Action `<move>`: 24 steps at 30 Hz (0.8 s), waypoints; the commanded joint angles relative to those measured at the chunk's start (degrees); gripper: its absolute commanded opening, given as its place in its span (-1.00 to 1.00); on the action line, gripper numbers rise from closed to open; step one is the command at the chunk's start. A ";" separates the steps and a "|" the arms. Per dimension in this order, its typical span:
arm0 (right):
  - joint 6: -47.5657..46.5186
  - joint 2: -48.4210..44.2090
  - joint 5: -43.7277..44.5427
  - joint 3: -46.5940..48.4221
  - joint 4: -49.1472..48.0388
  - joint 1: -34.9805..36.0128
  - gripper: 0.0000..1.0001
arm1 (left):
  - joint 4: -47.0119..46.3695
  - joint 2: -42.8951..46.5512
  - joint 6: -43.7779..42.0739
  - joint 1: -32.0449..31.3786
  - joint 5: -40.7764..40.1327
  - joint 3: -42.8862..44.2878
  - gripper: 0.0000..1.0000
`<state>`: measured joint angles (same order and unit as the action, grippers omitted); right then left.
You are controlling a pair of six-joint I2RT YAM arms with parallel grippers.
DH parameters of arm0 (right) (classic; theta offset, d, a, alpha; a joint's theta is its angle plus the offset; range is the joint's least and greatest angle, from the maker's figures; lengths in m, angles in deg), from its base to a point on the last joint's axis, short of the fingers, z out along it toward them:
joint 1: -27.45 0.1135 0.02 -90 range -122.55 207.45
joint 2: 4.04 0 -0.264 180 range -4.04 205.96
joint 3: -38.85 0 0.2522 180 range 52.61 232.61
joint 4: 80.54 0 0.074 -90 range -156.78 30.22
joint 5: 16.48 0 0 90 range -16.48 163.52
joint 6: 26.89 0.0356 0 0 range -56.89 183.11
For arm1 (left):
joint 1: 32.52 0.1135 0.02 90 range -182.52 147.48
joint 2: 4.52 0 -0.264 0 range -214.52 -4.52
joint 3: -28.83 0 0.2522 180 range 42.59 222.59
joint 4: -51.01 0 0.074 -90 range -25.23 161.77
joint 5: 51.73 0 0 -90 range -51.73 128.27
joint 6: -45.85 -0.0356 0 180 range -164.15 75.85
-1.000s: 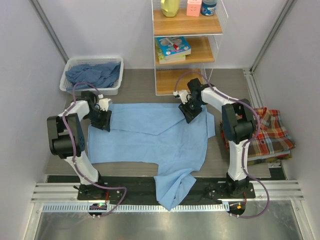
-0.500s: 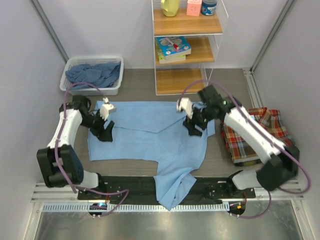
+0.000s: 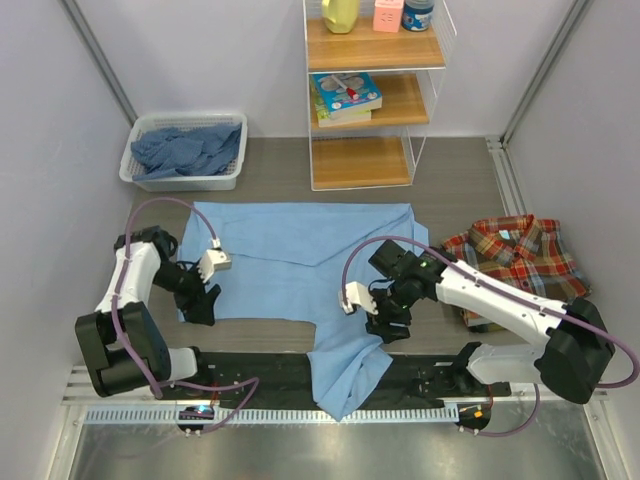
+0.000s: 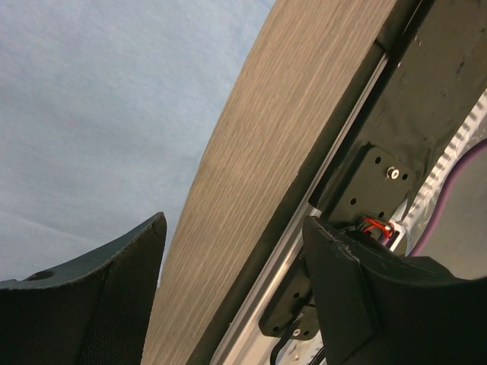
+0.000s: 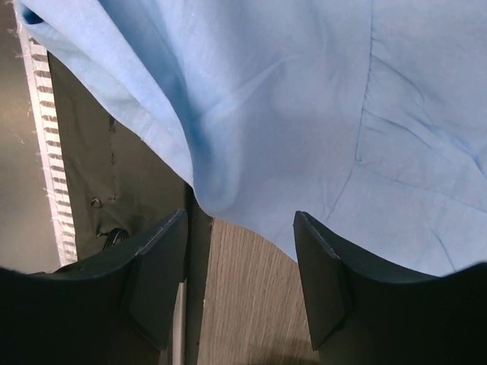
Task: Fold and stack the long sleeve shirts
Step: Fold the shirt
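Note:
A plain light blue shirt (image 3: 300, 260) lies spread flat on the table, one sleeve (image 3: 345, 375) hanging over the near edge. My left gripper (image 3: 203, 305) is open and empty over the shirt's near left corner; the left wrist view shows the blue cloth (image 4: 99, 114) and bare table (image 4: 251, 190) between its fingers (image 4: 114, 304). My right gripper (image 3: 388, 325) is open and empty at the shirt's near right edge; the right wrist view shows the blue cloth (image 5: 304, 99) just ahead of its fingers (image 5: 335, 281). A folded plaid shirt (image 3: 525, 265) lies at the right.
A white basket (image 3: 150, 177) at the back left holds darker blue shirts (image 3: 185, 148). A wooden shelf unit (image 3: 365, 90) with books and bottles stands at the back centre. A black rail (image 3: 280, 375) runs along the table's near edge.
Both grippers have moved from the shirt's far corners back to its near edge. The shirt's top edge now lies flat and straight.

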<state>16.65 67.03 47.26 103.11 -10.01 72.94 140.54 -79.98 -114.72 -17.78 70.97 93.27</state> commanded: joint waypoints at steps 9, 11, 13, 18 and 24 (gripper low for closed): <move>3.21 -2.25 5.60 -5.41 -10.53 5.30 -0.09 | 1.66 -0.56 -13.45 5.47 -6.77 -0.66 0.34; 3.91 -2.60 6.74 -5.76 -11.94 5.39 -0.48 | 1.58 -0.48 -16.44 5.56 -7.57 -1.45 0.30; 4.88 -3.47 7.36 -5.68 -12.83 5.39 -0.85 | 0.36 -0.21 -18.63 5.56 -9.15 -2.85 0.22; 5.85 -3.48 9.56 -4.45 -12.57 4.61 -0.97 | -10.63 1.98 -22.15 5.91 -10.12 -9.53 -0.04; 6.99 -3.30 7.81 -2.60 -11.60 2.32 -0.97 | -21.44 0.58 -26.55 5.82 -10.03 -12.96 0.04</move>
<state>22.38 64.93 55.41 97.43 -20.98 76.72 128.71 -79.00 -135.86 -12.36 61.18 81.27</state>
